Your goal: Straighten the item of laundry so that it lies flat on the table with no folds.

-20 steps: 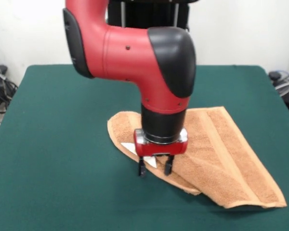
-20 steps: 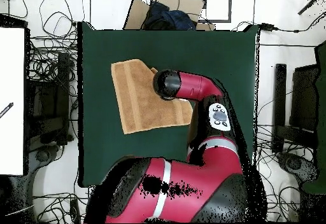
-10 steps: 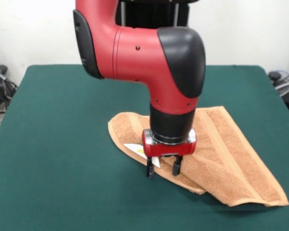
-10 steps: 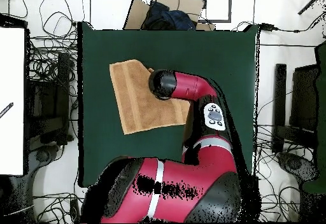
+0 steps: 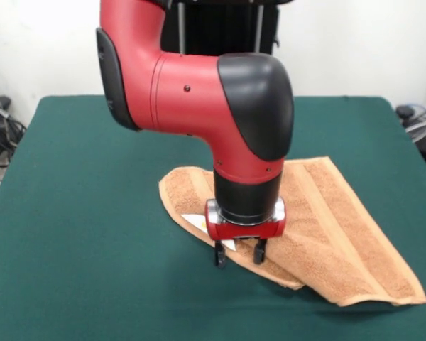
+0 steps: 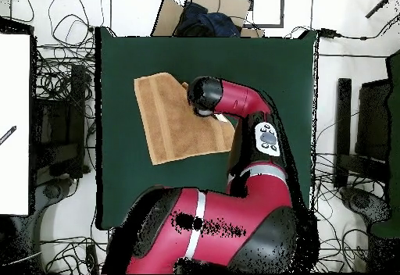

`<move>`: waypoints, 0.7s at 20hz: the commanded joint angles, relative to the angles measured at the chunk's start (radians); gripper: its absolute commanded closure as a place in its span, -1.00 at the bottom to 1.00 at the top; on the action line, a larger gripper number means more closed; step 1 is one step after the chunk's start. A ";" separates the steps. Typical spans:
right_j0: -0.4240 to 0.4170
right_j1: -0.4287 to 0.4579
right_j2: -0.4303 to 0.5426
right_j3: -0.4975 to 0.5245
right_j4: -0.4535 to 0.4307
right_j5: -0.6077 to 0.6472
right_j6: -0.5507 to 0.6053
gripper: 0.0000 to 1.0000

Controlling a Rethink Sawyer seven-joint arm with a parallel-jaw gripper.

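Towel (image 5: pixel 326 234) lies on table (image 5: pixel 92 213), centre-right of front frame, folded over on itself, white tag (image 5: pixel 194 221) showing. Gripper (image 5: pixel 238 254) low at folded edge, fingers wide open, nothing pinched. Task seems barely begun: fold not yet opened, flattening remains.

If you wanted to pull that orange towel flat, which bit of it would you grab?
Probably the folded-over edge of the towel beside its white tag, where the gripper already stands open. The flap lies doubled on top there, so coming straight down and pinching that top layer should let it be peeled back across the table.
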 commanded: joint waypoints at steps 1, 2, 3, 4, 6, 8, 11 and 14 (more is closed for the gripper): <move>-0.004 0.199 0.098 -0.046 0.025 -0.091 0.150 -1.00; -0.004 0.201 0.099 -0.044 0.026 -0.100 0.153 -1.00; -0.007 0.201 0.104 -0.038 0.025 -0.111 0.152 -1.00; -0.009 0.204 0.108 -0.038 0.025 -0.115 0.150 -1.00; -0.013 0.202 0.114 -0.028 0.017 -0.141 0.141 -1.00; -0.011 0.200 0.111 -0.025 0.011 -0.151 0.142 1.00; -0.006 0.197 0.103 -0.029 -0.002 -0.166 0.140 1.00; -0.008 0.194 0.107 -0.024 -0.010 -0.186 0.136 1.00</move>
